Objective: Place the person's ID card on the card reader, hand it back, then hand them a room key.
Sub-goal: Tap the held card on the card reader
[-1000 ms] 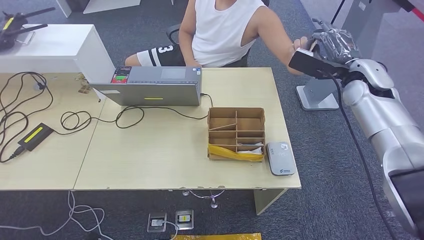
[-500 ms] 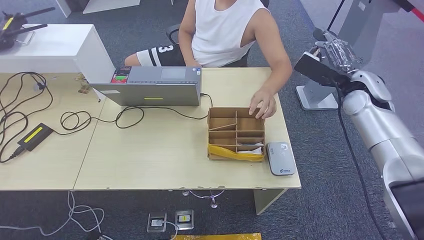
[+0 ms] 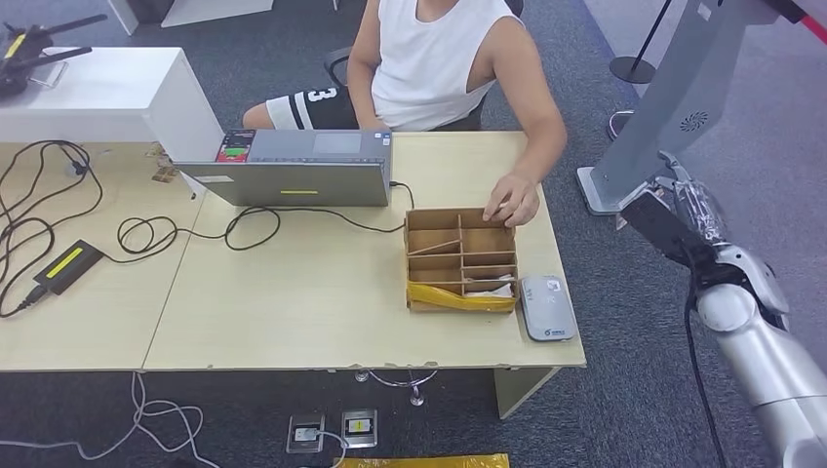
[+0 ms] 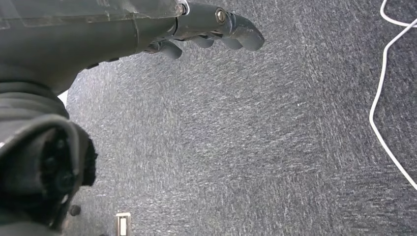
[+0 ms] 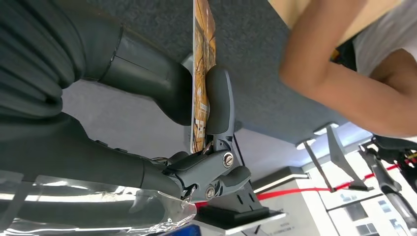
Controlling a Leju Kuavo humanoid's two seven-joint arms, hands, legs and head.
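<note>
1. Broadly, the table carries a laptop, a cardboard box and, just beside the box, the grey reader, which has nothing on it.
2. Sitting behind the table, the person rests a hand on the box rim.
3. Off the table's edge, the right hand pinches the card between thumb and finger, so step 1 looks only part done.
4. Low over the carpet, the left hand holds nothing, fingers loosely curled.
5. Scanning, returning the card and giving a key all seem left.
</note>
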